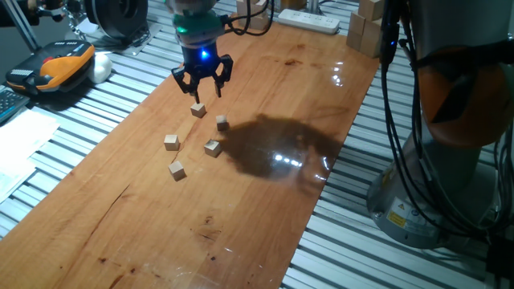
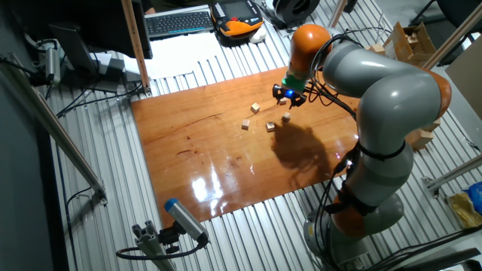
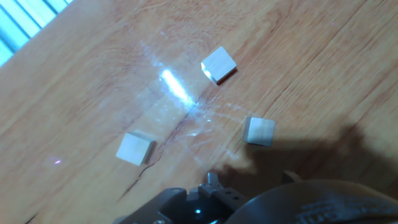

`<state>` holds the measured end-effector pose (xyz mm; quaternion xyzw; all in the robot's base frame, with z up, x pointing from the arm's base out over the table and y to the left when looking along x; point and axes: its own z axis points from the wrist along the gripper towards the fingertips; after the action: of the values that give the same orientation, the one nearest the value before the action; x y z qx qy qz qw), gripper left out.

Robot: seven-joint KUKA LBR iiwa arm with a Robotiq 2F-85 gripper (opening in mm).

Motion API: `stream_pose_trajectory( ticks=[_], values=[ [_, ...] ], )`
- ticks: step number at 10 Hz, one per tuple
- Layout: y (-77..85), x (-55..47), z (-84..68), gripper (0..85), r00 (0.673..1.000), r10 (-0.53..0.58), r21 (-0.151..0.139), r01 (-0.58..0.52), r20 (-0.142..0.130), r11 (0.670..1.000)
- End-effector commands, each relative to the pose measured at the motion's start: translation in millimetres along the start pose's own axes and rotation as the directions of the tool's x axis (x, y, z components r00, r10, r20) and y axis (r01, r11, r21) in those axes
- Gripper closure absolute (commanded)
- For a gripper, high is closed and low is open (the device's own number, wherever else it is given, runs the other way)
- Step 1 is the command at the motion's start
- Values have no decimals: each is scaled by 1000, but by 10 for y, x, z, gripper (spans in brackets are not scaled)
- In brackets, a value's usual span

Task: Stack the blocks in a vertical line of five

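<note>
A glossy wooden board (image 1: 120, 201) lies on a slatted metal table (image 1: 385, 257), with clutter along the far edge. The five blocks lie singly and apart on it, none stacked: one (image 1: 197, 110) under the gripper (image 1: 202, 87), others at (image 1: 222, 123), (image 1: 213, 147), (image 1: 171, 142) and (image 1: 177, 169). The gripper hangs well above the board, its fingers spread and holding nothing.

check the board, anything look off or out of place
Nothing looks damaged or spilled. The five small wooden cubes lie scattered singly on the wooden board, none stacked. They sit at mixed angles. The gripper hangs above the farthest cube with its jaws open and empty.
</note>
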<state>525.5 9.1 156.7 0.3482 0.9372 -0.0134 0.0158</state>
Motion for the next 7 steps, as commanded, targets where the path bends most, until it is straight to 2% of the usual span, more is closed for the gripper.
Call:
stream_pose_trajectory(
  ticks=[1,7],
  values=[
    [-9,-1,30,340,1000,-1,14,1,9,1000],
    [-69,-37,114,340,1000,-29,2,29,-6,1000]
  ],
)
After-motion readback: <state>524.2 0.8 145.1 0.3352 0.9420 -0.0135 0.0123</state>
